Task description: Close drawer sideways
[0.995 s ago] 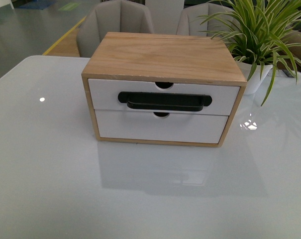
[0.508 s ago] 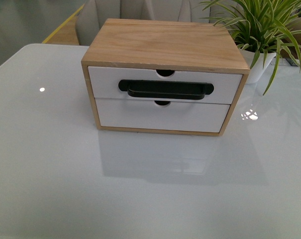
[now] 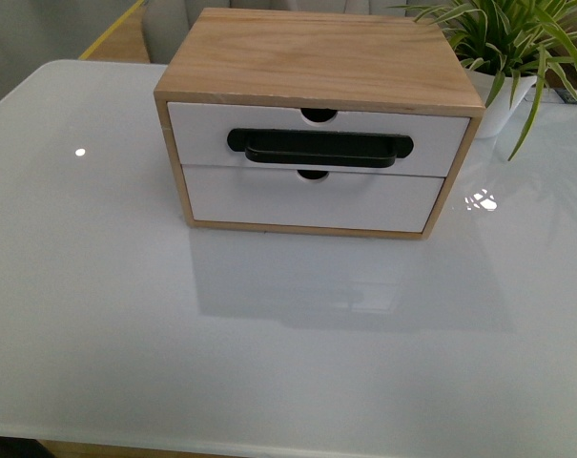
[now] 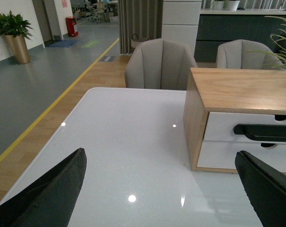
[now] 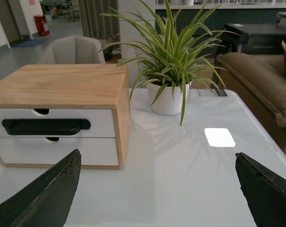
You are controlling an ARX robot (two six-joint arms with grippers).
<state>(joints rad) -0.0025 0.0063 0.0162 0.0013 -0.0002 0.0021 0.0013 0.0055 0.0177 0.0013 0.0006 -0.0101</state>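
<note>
White-fronted drawer (image 3: 317, 138), handle crosswise, camera-facing

The left gripper (image 4: 161, 189) and right gripper (image 5: 157, 189) both hang with fingers spread wide apart, apparently holding nothing.

A glossy white table (image 3: 269, 363) catches bright light spots. Behind it stand two grey chairs (image 4: 160, 64), and a potted plant (image 5: 170, 61) sits on the tabletop. The floor (image 4: 34, 85) is grey with a yellow line beside a wood strip. A brown sofa (image 5: 256, 85) stands near the table.
</note>
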